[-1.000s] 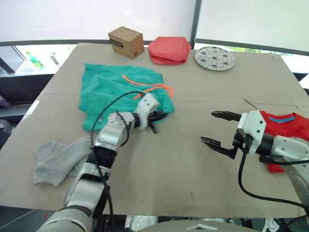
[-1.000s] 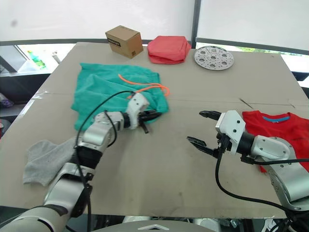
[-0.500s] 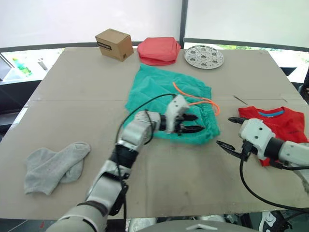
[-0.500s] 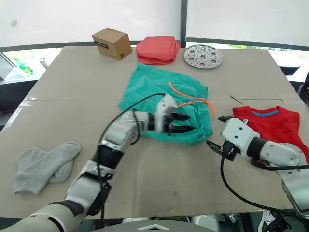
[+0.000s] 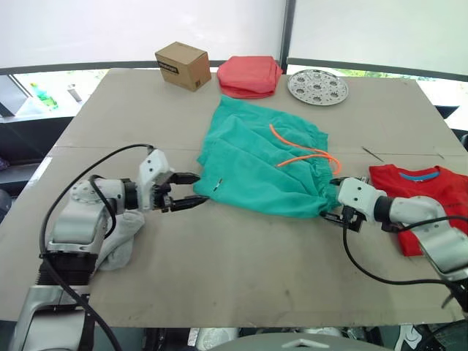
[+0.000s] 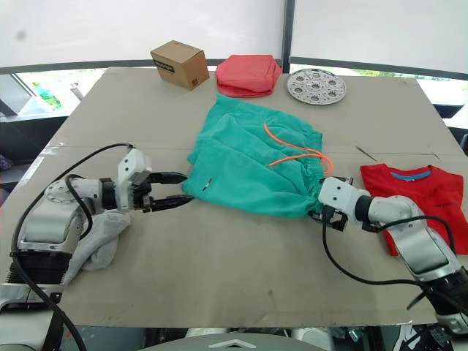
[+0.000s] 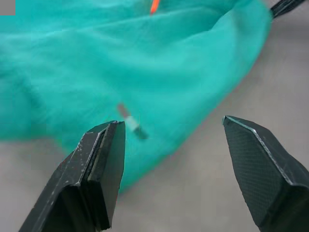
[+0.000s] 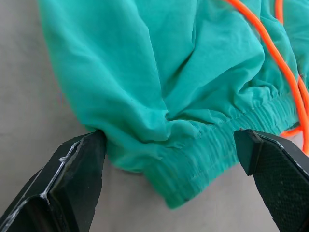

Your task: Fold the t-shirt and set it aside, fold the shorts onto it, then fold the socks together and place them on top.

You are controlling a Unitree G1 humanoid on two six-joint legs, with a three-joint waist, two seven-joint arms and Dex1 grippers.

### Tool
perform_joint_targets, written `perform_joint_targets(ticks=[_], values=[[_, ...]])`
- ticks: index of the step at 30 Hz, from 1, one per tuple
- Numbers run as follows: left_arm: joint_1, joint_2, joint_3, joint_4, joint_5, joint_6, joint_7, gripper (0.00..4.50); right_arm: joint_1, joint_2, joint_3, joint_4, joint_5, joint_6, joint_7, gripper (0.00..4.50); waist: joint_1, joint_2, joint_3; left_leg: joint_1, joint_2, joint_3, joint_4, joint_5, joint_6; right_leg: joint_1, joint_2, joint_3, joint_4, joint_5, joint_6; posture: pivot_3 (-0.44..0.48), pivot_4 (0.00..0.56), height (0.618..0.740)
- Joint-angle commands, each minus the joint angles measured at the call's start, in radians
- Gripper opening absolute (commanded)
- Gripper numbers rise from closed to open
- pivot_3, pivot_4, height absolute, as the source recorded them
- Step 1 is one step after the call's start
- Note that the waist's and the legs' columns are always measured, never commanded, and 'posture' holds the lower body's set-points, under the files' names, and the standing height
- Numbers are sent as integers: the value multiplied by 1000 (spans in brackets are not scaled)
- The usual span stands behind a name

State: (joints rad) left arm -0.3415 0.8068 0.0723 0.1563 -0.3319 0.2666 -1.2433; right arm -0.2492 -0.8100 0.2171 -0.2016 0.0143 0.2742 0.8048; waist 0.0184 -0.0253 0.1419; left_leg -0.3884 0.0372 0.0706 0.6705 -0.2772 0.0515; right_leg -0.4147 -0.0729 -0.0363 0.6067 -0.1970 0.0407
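The teal shorts (image 5: 259, 164) with an orange drawstring (image 5: 300, 155) lie spread in the middle of the table. My left gripper (image 5: 191, 189) hovers open just off their left edge, touching nothing; that edge sits a little beyond its fingers (image 7: 104, 159). My right gripper (image 5: 331, 201) is open, its fingers (image 8: 72, 183) straddling the waistband corner (image 8: 193, 159) on the shorts' right side. Behind my right arm, at the right edge, the red t-shirt (image 5: 431, 186) lies folded. The grey socks (image 6: 99, 238) lie bunched under my left forearm.
Along the far edge stand a cardboard box (image 5: 183, 64), a folded salmon-pink cloth (image 5: 248, 75) and a round perforated metal plate (image 5: 316, 86). The table (image 5: 241, 270) is covered in brown cardboard; bare surface lies in front of the shorts.
The camera shifted. My left gripper opened, let go of the shorts after dragging them towards the right, and drew back left. My right gripper moved in around the waistband corner.
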Motion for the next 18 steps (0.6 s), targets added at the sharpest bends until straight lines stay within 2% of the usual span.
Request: perform_joint_targets(ticks=[1,9,15,18], values=[[-31,17,-11,130,85,-232,-15,3467,-35,-1,6,34,-43,-60,15,4500,0,0,0,-1,0,0,0,0,0,0,0,0,0,0,0,0,150,740],[-116,-8,-77,445,226,-685,-3,3467,-12,24,-14,2,-70,-52,4,4500,-5,-1,-1,-1,1,1,0,0,0,0,1,-1,0,1,-1,0,150,740],[-201,-59,-121,585,292,-897,41,3467,23,42,-25,-25,-80,-34,-18,4500,-4,-2,-1,-1,1,1,0,0,0,0,0,-1,1,1,0,0,150,740],[-242,-95,-137,629,312,-947,70,3467,24,53,-27,-26,-80,-31,-21,4500,-4,-2,-2,-1,0,1,1,0,0,0,0,-1,2,1,0,0,150,740]])
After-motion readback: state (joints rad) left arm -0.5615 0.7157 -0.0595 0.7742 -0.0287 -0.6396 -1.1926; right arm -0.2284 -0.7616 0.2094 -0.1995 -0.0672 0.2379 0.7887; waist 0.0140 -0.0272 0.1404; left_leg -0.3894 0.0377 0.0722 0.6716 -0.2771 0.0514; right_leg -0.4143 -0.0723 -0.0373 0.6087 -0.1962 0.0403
